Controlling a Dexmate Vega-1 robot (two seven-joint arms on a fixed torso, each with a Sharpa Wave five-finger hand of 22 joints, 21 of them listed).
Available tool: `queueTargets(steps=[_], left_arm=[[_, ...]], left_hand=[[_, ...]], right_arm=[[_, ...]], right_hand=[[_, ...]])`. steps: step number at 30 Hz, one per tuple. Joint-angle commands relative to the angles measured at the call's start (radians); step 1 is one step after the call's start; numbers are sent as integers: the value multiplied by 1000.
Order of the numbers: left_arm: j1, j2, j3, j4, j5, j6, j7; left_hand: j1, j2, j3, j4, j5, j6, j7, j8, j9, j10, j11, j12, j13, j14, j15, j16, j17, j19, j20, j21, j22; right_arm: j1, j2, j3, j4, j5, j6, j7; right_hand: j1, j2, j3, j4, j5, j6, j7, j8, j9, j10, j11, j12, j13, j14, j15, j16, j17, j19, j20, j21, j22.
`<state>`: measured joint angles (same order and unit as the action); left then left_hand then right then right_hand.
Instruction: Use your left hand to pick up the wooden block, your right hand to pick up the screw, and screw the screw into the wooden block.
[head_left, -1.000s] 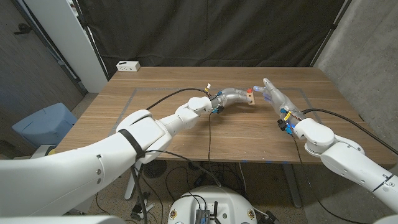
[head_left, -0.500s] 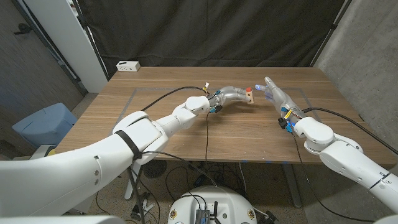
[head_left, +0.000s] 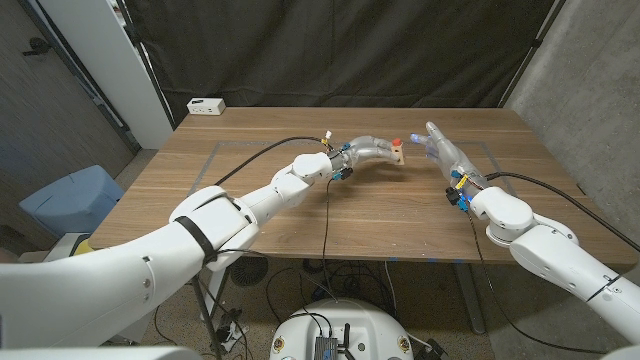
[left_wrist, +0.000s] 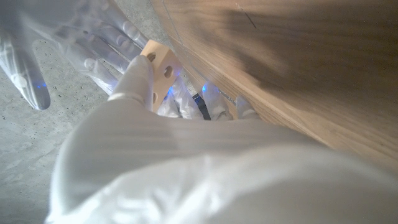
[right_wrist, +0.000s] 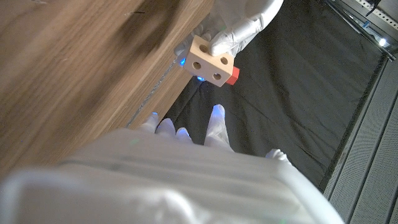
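Left hand (head_left: 372, 153) grasped the block (head_left: 399, 155), light and rigid, red screw (right_wrist: 231, 79) seated; released right hand (head_left: 437, 145) at three o'clock should take the screw's head.

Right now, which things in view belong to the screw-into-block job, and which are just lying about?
Belongs to the job:
- wooden block, held off the table by the left robot hand
- red screw, sticking out of the block
- right robot hand, open, beside the block

Just lying about:
- white box at the table's far left corner
- blue bin on the floor
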<state>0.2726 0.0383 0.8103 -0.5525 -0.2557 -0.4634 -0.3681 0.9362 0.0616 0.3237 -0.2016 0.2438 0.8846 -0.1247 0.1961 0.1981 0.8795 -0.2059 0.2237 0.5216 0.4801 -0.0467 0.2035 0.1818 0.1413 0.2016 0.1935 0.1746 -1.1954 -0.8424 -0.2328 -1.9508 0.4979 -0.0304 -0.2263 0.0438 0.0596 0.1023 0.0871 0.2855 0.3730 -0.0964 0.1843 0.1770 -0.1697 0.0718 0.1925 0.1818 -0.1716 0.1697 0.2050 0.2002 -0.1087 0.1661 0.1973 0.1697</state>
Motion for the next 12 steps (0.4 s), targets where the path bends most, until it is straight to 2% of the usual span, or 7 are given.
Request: queueTargets(steps=[1, 9, 12], left_arm=[[8, 57, -13, -90, 3, 38, -7], [-39, 26, -10, 8, 0, 2, -46], [-57, 2, -3, 63, 11, -20, -34]], left_hand=[[-5, 18, 47, 45, 4, 11, -1, 7, 5, 6, 4, 5, 2, -4, -20, 1, 3, 3, 8, 2, 3], [-6, 17, 47, 45, 4, 12, 0, 8, 5, 6, 0, 5, 3, -4, -19, 0, 3, 2, 7, 2, 3], [-6, 18, 47, 45, 4, 11, -1, 7, 5, 5, -1, 4, 3, -5, -19, 0, 3, 2, 8, 2, 3]], right_arm=[[38, 30, -23, 6, -23, -6, -26], [62, 53, -37, 24, -47, 7, -42], [81, 56, -47, 58, -58, 42, -15]], right_hand=[[5, 6, 0, 6, 11, -4, 1, -1, 1, -80, 6, 6, -1, -165, -2, 6, 1, 10, 6, 5, 3], [7, 5, -1, 6, 11, -6, 0, -1, 1, -77, 5, 6, -1, -163, -2, 5, 0, 11, 6, 4, 3], [7, 5, -1, 6, 12, -6, 0, -1, 1, -76, 6, 6, -1, -163, -2, 5, 0, 13, 6, 5, 3]])
